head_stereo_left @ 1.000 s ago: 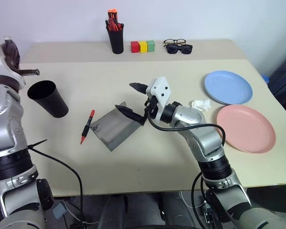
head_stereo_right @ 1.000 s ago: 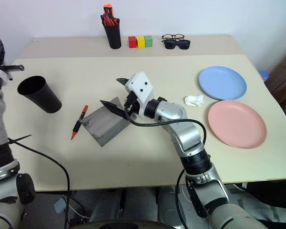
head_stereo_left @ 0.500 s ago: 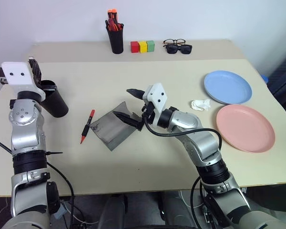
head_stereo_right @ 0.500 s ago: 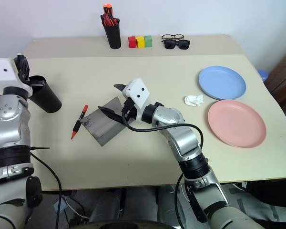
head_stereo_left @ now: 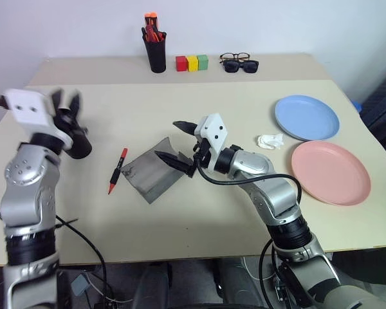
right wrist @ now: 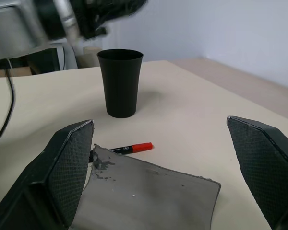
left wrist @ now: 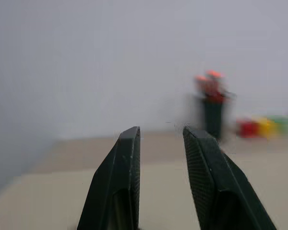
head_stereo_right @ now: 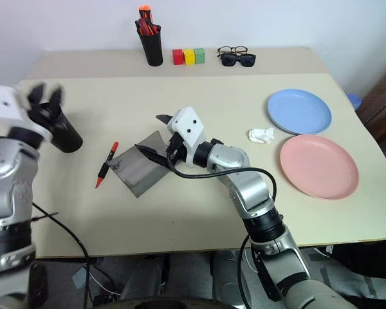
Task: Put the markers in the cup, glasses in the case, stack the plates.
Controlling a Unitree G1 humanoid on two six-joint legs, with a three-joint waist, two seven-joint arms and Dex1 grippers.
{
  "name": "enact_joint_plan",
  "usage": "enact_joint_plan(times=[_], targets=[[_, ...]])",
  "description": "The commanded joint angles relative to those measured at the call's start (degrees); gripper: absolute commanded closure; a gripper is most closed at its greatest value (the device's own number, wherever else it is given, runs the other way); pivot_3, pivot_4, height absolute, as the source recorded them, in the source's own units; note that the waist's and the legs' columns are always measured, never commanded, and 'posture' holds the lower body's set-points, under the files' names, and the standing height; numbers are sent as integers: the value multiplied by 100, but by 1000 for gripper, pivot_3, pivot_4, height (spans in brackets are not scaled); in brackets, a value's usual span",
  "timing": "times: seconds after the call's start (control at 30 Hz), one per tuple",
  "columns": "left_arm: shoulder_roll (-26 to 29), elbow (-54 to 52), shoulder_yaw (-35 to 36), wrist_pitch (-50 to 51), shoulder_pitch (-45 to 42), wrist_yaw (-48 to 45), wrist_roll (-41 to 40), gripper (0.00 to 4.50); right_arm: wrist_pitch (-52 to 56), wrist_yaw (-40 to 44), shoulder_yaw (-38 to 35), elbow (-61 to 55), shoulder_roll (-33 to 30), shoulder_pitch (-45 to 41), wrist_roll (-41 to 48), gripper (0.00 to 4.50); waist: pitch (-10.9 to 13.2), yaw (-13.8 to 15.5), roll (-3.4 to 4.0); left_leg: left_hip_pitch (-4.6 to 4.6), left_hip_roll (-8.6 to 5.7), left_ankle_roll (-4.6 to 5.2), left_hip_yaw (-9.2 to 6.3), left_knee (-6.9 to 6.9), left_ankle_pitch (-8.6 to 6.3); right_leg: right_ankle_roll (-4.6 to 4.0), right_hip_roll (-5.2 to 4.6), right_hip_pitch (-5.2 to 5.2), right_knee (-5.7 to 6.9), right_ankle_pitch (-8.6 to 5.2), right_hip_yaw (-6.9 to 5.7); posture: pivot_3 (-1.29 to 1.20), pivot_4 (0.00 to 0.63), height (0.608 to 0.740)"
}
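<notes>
Standing on a beige table, the black cup is upright; its contents cannot be seen. Above it hovers the left gripper, fingers slightly parted. The right gripper, spread wide, hangs over the grey case. A red marker lies between cup and case. Blue plate and pink plate sit side by side, unstacked. A pen holder stands at the back.

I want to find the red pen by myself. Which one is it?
Look at the beige table, then the grey case lying open in the middle. The red marker lies alone just left of it, black-barrelled, unlike the orange-red pens standing at the back.
</notes>
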Motion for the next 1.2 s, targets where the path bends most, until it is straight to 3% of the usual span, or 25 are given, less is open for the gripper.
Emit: enact_joint_plan(times=[0.03, 0.1, 0.13, 0.23, 0.33, 0.53, 0.63, 0.87, 1.07, 1.2], targets=[[151, -761, -95, 1637, 57, 420, -16, 1321, -92, 40, -152, -199, -75, -28, 53, 0, 1, 5, 0, 2, 0, 0, 0, 0, 0, -1, 1, 1, 1, 0, 0, 0, 150, 740], [61, -961, -69, 2222, -60, 619, -70, 305, -97, 46, -153, -185, -104, -30, 67, 0, 2, 6, -2, 1, 1, 0, -5, 3, 0, -1, 6, 1, 0, -1, -2, 0, 150, 740], [-68, -1020, -67, 2752, -202, 735, -199, 79, -103, 58, -144, -171, -113, -23, 68, 0, 2, 16, -2, 2, 1, 0, -4, 4, 0, 0, 5, 3, 0, -1, -1, 0, 150, 740], [-432, -851, -303, 4231, -637, 1124, -201, 79, -146, 98, -51, -143, -80, -12, 40, 0, 1, 21, -3, 4, 1, 0, -4, 8, 0, 1, 5, 10, -3, -1, -2, 0, 150, 740], [-606, -570, -453, 5023, -869, 1155, -145, 79, -156, 86, 6, -155, -13, -14, 31, 0, 1, -7, -3, 8, 1, 0, -4, 6, 0, 2, 5, 12, -2, -1, -2, 0, 150, 740], [-856, 175, -380, 5394, -1269, 1057, -44, 79, -157, 52, 59, -204, 20, 35, 1, 0, 1, -24, -3, 11, 1, 0, -7, 1, 0, 1, 8, 9, 0, -1, -3, 0, 150, 740], [-883, 422, -456, 5339, -1362, 961, -20, 866, -159, 26, 45, -230, 18, 63, -23, 0, 1, -12, -3, 10, 1, -1, -6, 1, 0, 1, 5, 9, -2, -1, -2, 0, 150, 740], [-825, 548, -584, 5211, -1432, 833, 123, 4342, -143, -38, 29, -299, 26, 127, -51, 0, 1, 28, -3, 10, 0, -1, -6, 1, 0, 1, 3, 10, -4, -1, -2, 0, 150, 740], [-393, 224, -1164, 3181, -1281, 358, 664, 4467, -139, -41, 39, -308, 36, 142, -48, 0, 1, 26, -3, 9, 0, -3, -6, -1, 1, 0, 3, 9, -5, -1, -2, 0, 150, 740], [-578, 138, -585, 556, -1822, 797, 1124, 4467, -178, -21, 24, -248, 63, 64, -39, 0, 1, 42, -4, 4, 0, -6, -5, -2, 2, -1, 0, 5, -9, -1, -2, 0, 150, 740]])
